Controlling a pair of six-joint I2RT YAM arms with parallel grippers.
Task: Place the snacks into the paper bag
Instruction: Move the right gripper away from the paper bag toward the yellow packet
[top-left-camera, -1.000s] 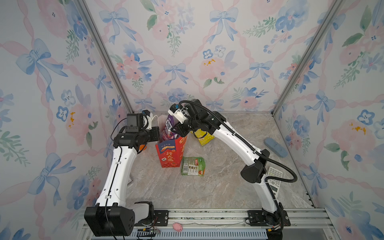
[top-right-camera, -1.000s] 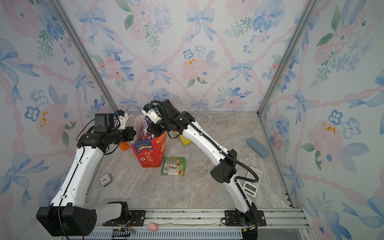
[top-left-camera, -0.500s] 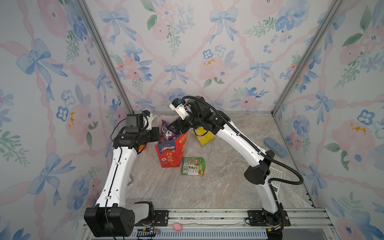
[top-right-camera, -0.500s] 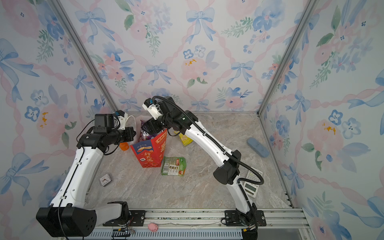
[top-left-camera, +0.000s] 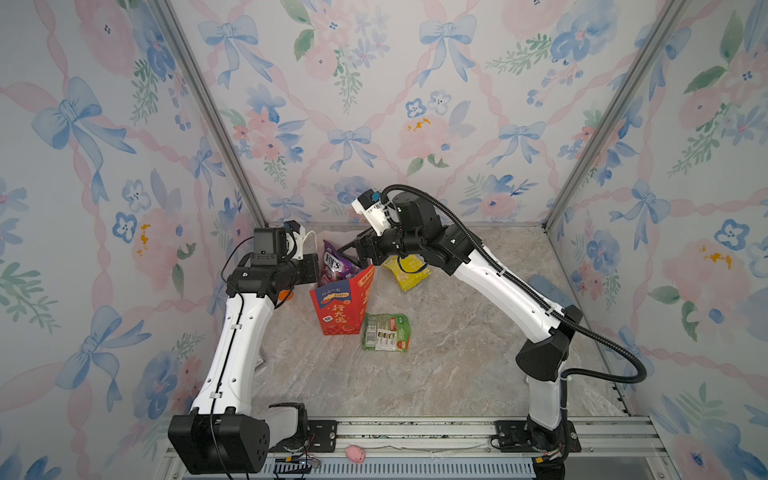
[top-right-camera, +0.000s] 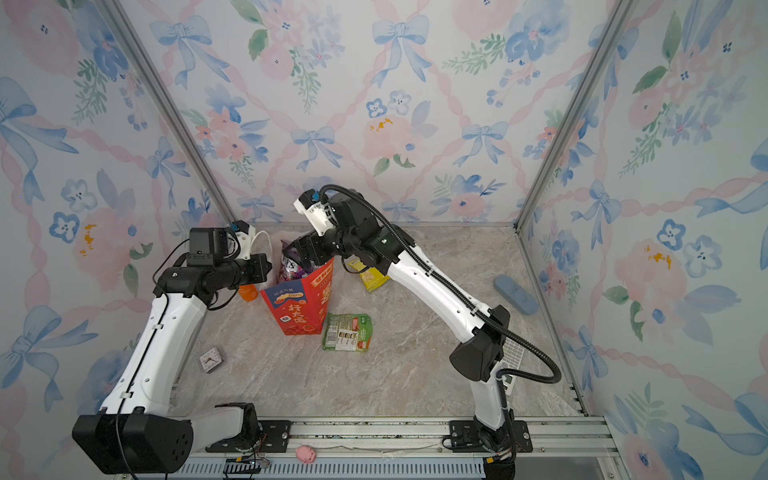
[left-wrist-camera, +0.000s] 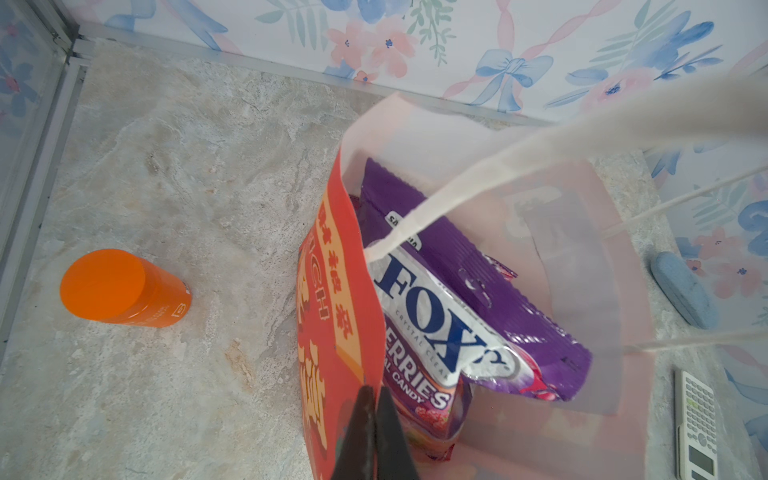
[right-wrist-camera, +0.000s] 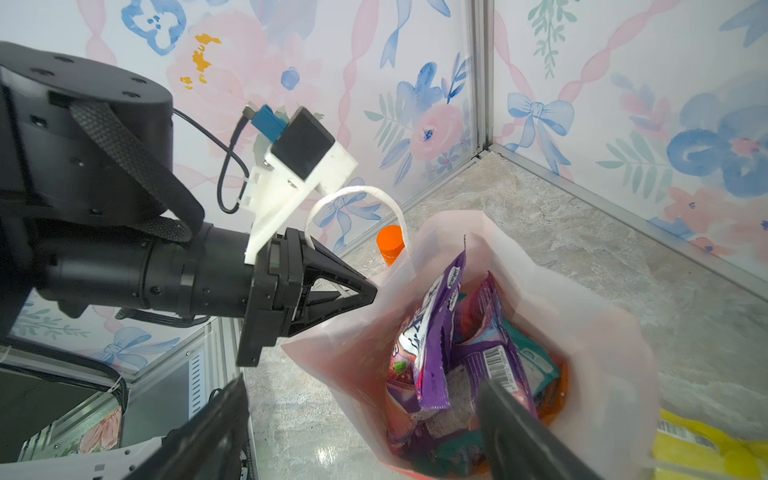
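Nearest on the marble table (top-left-camera: 436, 374) lies a green packet (top-left-camera: 385, 332), flat and label side up, just beside the foot of the red paper bag (top-left-camera: 338, 309). About level with it, off by the right wall, a white calculator (left-wrist-camera: 698, 428) lies partly under the right arm.

The bag stands upright and open-mouthed, left of the middle in both top views. A purple FOX'S packet (left-wrist-camera: 440, 328) leans inside it, with its top edge poking above the rim. Beneath it the right wrist view shows more packets, among them a teal packet (right-wrist-camera: 536, 365).

The left claw (left-wrist-camera: 372, 395) is clenched on the bag's red wall at the rim, one finger outside and one inside. The right claw (top-left-camera: 355, 254) hangs just above the bag's mouth, released, with its jaws spread wide.

Behind the bag to the right, a yellow packet (top-left-camera: 409, 272) lies on the table under the right arm. Behind the bag on the left, an orange bottle (left-wrist-camera: 120, 289) stands upright. Far right, near the wall, lies a blue oblong case (top-right-camera: 515, 295).
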